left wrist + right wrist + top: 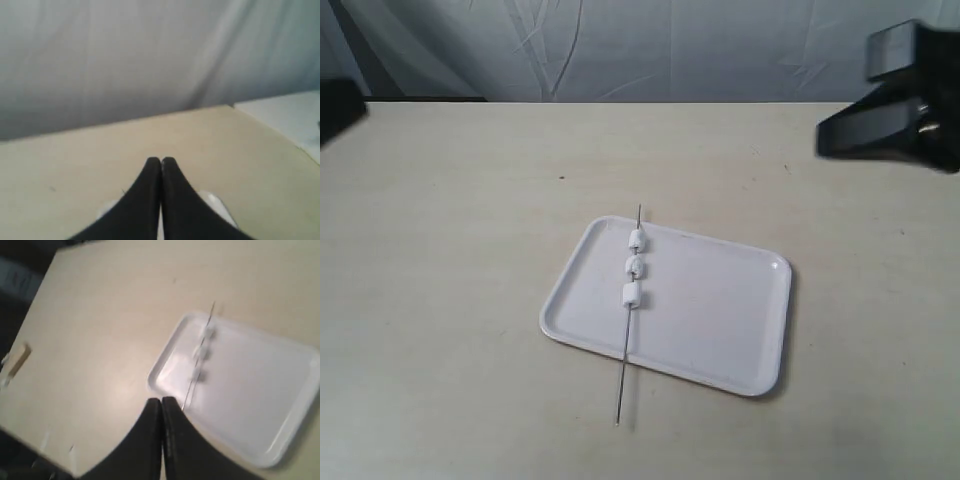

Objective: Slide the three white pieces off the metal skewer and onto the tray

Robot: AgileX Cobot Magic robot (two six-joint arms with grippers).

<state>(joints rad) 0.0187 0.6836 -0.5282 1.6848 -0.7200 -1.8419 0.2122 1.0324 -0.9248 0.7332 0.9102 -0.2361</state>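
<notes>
Left claw (161,161), right claw (161,401) (both closed)

beige tabletop (440,250), grey draped backdrop (620,45)

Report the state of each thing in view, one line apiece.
tray: flat, nothing loose in it.
skewer: lying across the tray, both ends past its rim.
white pieces: all three threaded on the skewer.
left pincer: shut, empty.
right pincer: shut, empty, clear of the tray.
</notes>
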